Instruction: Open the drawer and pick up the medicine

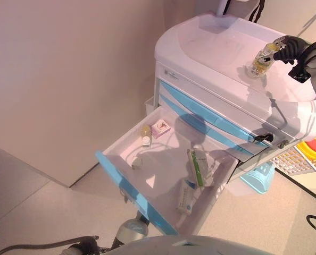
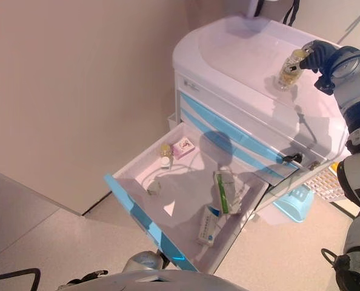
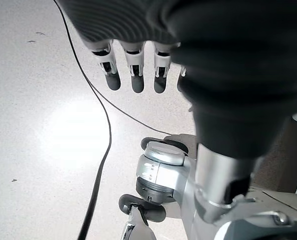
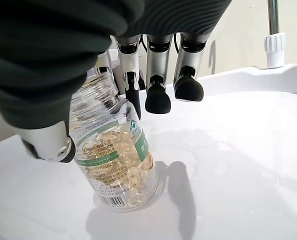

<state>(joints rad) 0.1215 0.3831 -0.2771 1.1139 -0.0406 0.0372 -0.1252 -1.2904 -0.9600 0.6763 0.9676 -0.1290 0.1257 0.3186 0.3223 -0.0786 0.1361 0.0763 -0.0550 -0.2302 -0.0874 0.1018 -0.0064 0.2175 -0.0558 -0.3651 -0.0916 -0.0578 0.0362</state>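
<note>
Wall: plain beige wall, left of the cart.
Floor: pale speckled grey floor.
Baskets: light blue plastic basket, white lattice basket and yellow-and-red container, hung on the cart's right side.

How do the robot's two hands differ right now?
The right hand is up on the cart top, pinching a clear bottle of yellow capsules; the left hand holds nothing. The right hand's thumb and a finger close on the bottle; the left hand's fingers hang relaxed above the floor, low beside the robot. Both have silver, dark-tipped fingers.
</note>
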